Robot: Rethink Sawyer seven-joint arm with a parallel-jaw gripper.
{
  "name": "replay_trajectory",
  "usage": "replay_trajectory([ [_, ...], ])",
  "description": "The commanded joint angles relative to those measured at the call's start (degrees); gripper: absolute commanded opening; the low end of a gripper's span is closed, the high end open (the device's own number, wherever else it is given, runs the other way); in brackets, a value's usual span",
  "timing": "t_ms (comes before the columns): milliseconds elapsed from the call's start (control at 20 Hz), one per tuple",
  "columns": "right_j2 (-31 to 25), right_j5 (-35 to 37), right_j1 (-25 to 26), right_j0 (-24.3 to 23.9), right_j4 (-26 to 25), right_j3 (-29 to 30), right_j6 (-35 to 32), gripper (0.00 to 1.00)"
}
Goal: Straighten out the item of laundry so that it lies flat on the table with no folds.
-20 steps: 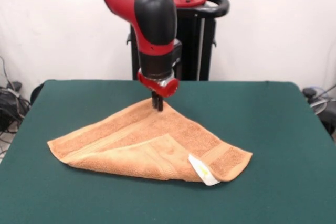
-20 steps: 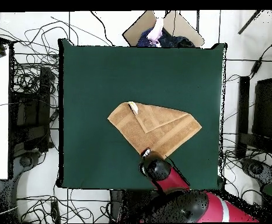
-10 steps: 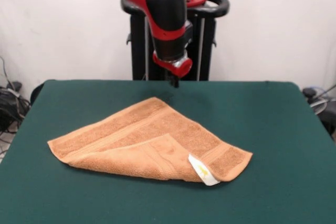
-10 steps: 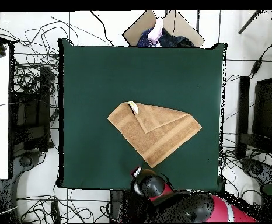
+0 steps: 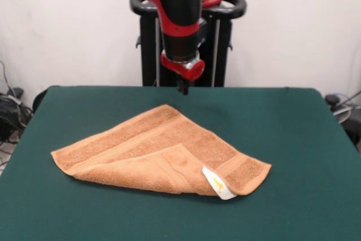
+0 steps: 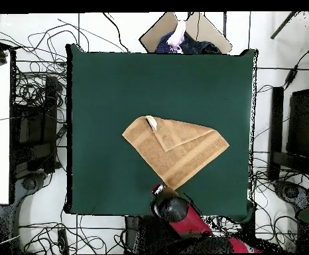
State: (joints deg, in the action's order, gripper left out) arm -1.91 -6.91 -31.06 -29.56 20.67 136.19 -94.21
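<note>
The towel (image 5: 163, 153) lies near the middle of the green counter (image 5: 293, 139), well away from every edge. It is orange-tan and fuzzy, with woven bands running along its sides. It is not flat. One part is folded over on top of the rest, so it looks like a wide triangle with a point toward the far edge of the counter. From above, the towel (image 6: 176, 150) shows a folded flap on its upper side, and the fold line runs across it. A small white label (image 5: 217, 183) sticks out at the folded edge, close to the towel's right corner in the front view. In the overhead view the label (image 6: 151, 123) sits at the towel's top left corner.

The red and black arm (image 5: 177, 15) hangs over the far edge of the counter. Its gripper (image 5: 183, 87) is up in the air, just past the towel's far point, and it does not touch the towel. It holds nothing. The jaws are small and dark here, so I cannot tell if they are apart or closed.
</note>
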Motion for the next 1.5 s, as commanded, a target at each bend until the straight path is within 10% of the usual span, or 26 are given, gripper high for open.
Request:
replay_trajectory([
  [50,-0.44,-4.41,-6.57,0.88,0.57,-11.51,-11.22,0.00],
  [1200,-9.26,-4.94,4.89,-3.39,-2.08,-24.54,-12.67,0.00],
  [1250,-9.55,-5.52,5.12,-3.48,-2.43,-24.61,-13.00,1.00],
  [1500,-10.14,-7.00,5.96,-2.47,-1.73,-25.00,-15.02,1.00],
])
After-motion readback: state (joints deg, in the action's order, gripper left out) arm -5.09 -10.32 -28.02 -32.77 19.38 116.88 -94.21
